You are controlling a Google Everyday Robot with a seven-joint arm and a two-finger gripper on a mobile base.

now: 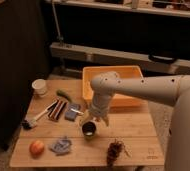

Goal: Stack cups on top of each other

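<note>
The gripper [96,121] hangs low over the middle of the wooden counter [138,134]. Its 2 fingers look spread and pinch nothing. Directly beneath them, and a touch nearer the camera, stands the shiny dark metal cup [89,130], upright on the counter with its mouth open to the fingers. There is a pale glint inside it, but I cannot tell whether the green cup sits in there; no green cup shows anywhere else.

The cream-white cup [39,87] stands well apart from the fingers, off to the camera's left and farther back, near the counter's far corner. The yellow-orange bin [133,73] lies just behind the fingers, partly hidden by the arm.

My reading is that the fingers stand just before a grasp: free of the metal cup and with at least 1 cup left to stack. The next move calls for lowering to the metal cup and closing on its rim or wall. Then it goes across to be stacked with the white cup.
</note>
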